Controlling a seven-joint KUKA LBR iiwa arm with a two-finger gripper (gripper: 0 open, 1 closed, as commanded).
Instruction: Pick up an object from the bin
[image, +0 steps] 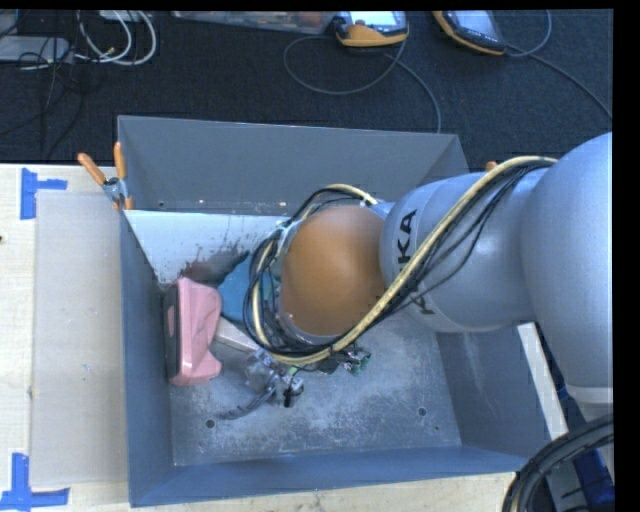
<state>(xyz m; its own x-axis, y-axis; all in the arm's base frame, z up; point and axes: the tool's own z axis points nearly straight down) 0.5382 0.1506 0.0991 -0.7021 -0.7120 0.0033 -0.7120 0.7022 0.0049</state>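
Camera view had a pink block against the left wall of the bin, its long axis running up and down the view. A flat grey piece lay just right of it. Right again, low under the orange cover, sat the pincer, both things lying to its left; released or clenched, I could not tell.
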